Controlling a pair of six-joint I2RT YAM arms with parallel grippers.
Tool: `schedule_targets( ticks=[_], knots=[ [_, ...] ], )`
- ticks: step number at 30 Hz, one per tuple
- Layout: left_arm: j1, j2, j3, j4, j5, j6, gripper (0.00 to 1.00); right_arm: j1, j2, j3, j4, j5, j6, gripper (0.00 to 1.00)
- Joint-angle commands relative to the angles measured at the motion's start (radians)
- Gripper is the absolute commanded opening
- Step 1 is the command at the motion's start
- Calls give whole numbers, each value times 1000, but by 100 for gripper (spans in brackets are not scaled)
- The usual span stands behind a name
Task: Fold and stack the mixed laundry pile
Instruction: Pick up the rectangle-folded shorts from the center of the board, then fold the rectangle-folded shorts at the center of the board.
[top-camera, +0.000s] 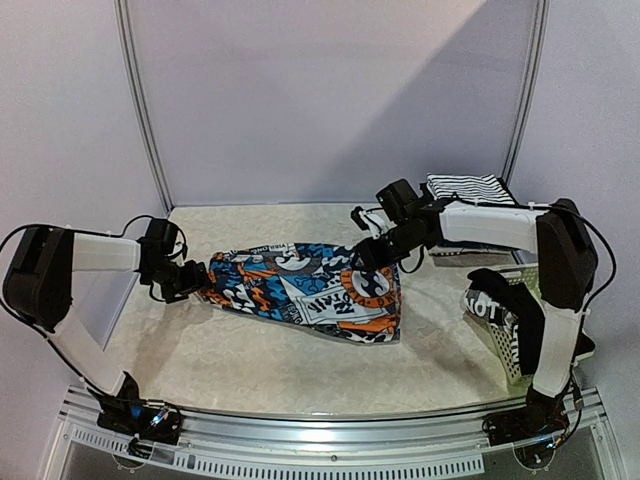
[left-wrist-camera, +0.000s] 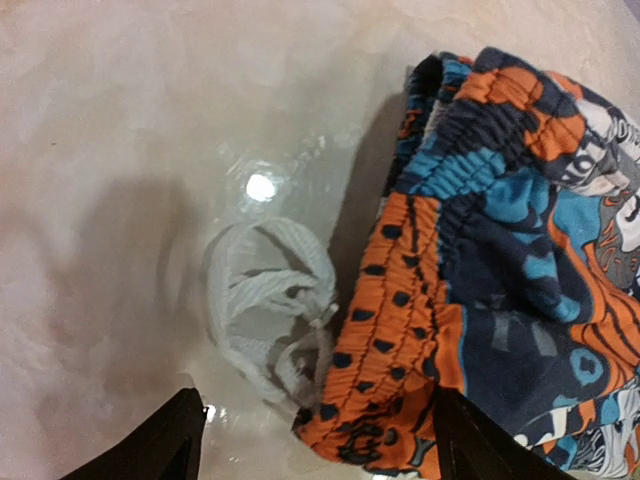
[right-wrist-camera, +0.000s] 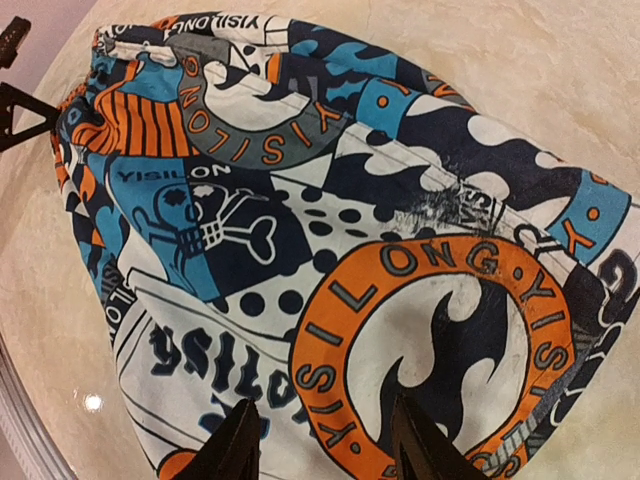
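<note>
The printed shorts (top-camera: 305, 288) lie spread flat in the middle of the table (top-camera: 250, 365), waistband towards the left arm. The left gripper (left-wrist-camera: 315, 440) hangs at that waistband end with its jaws wide apart; the orange corner of the waistband sits between them but is not pinched, and the white drawstring (left-wrist-camera: 265, 300) lies looped on the table just beside it. The right gripper (right-wrist-camera: 330, 445) is over the right end of the shorts, jaws partway open above flat cloth, gripping nothing I can see. A striped garment (top-camera: 468, 188) sits folded at the back right, and a dark cloth (top-camera: 497, 300) hangs over the basket (top-camera: 505, 355) on the right
</note>
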Motion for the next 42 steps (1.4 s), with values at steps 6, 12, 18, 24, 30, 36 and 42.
schedule_targets(
  ticks=[6, 12, 18, 24, 30, 36, 42],
  knots=[
    [24, 116, -10, 172, 119, -74, 71, 49, -142, -124, 40, 78, 34, 47],
    [42, 184, -51, 295, 186, -139, 53, 64, -163, -152, 42, 95, 41, 47],
    [39, 168, -100, 454, 234, -181, 13, 72, -156, -154, 62, 92, 63, 47],
    [-11, 11, -44, 225, 68, -104, 0, 127, -142, -115, 112, 89, 110, 47],
    [-91, -102, 60, 20, -85, -57, 0, 182, -51, -52, 240, 74, 196, 46],
    [-183, -147, 170, -128, -213, -21, 0, 227, 94, 56, 320, 59, 314, 45],
    [-249, -151, 257, -226, -295, 0, 0, 253, 233, 145, 365, 80, 402, 43]
  ],
)
